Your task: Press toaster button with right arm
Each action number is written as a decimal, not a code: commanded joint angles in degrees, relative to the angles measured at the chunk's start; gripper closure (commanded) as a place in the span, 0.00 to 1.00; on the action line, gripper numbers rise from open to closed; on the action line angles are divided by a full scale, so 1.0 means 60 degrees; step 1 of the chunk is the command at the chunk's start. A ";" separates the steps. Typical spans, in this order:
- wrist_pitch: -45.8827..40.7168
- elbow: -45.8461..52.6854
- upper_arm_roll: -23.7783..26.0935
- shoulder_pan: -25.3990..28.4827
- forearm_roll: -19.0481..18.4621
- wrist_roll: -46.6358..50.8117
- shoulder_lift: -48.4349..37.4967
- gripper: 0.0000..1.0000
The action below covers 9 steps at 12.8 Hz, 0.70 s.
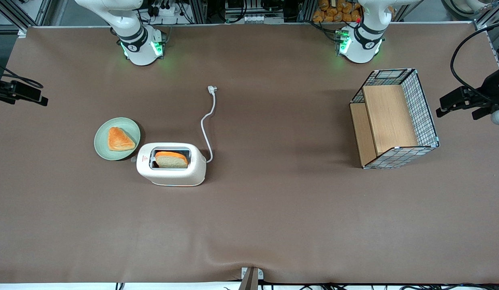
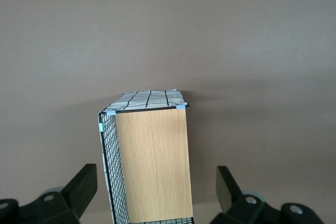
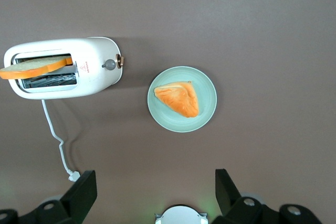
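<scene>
The cream-white toaster (image 1: 170, 171) stands on the brown table with a slice of toast (image 1: 171, 159) sticking out of its slot. Its small grey button (image 1: 133, 159) sticks out of the narrow end that faces the green plate. The right wrist view shows the toaster (image 3: 97, 72), the button (image 3: 109, 64) and the toast (image 3: 34, 66) from above. The right arm's gripper (image 1: 32, 96) hangs high at the working arm's end of the table, well apart from the toaster. It is open and empty (image 3: 155, 184). The white cord (image 1: 207, 121) runs to its loose plug (image 1: 212, 89).
A pale green plate (image 1: 102, 149) with a triangular piece of bread (image 1: 119, 139) lies beside the button end; it also shows in the right wrist view (image 3: 207, 108). A wire basket with wooden panels (image 1: 394, 119) stands toward the parked arm's end and shows in the left wrist view (image 2: 149, 156).
</scene>
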 commanded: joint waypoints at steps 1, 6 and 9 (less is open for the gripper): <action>-0.0379 0.0028 0.0071 -0.0061 -0.0218 0.0134 -0.0153 0.00; -0.0308 -0.0060 0.0144 -0.0003 -0.0657 0.0134 -0.0153 0.00; -0.0132 0.0013 0.0129 -0.0018 -0.0848 0.0134 -0.0080 0.00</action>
